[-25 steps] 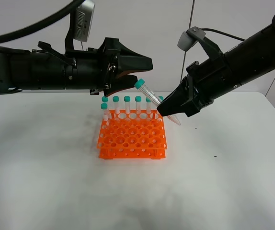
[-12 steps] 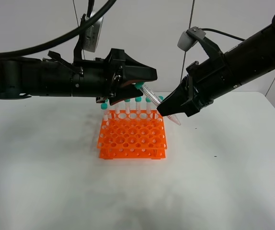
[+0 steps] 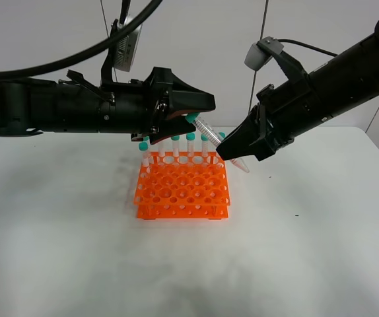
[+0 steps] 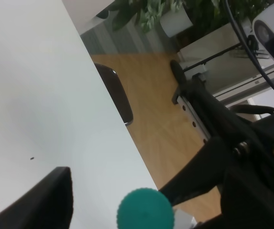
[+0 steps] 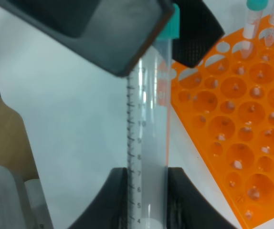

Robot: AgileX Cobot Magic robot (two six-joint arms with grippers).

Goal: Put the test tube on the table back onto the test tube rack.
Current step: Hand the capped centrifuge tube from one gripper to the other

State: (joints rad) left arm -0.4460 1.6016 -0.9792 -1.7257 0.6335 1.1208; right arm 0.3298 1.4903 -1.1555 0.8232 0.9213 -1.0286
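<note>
The test tube [image 3: 210,133], clear with a teal cap, hangs tilted above the back right corner of the orange test tube rack [image 3: 183,190]. My right gripper [image 3: 232,152] is shut on its lower half, and its pointed tip sticks out below. In the right wrist view the tube [image 5: 149,143] runs up from between my fingers [image 5: 120,191]. My left gripper [image 3: 200,113] is open, its jaws standing on either side of the teal cap [image 4: 145,211]; whether they touch it I cannot tell. One dark left finger [image 4: 44,200] shows beside the cap.
Several more teal-capped tubes [image 3: 175,146] stand upright in the rack's back row. The rack sits mid-table on the white table [image 3: 77,251]. The table's right edge [image 4: 113,119] drops to a wooden floor with a chair.
My left gripper came in from the left and slightly down until its open jaws straddled the tube's cap; it has been still since. The right gripper and tube have not moved.
</note>
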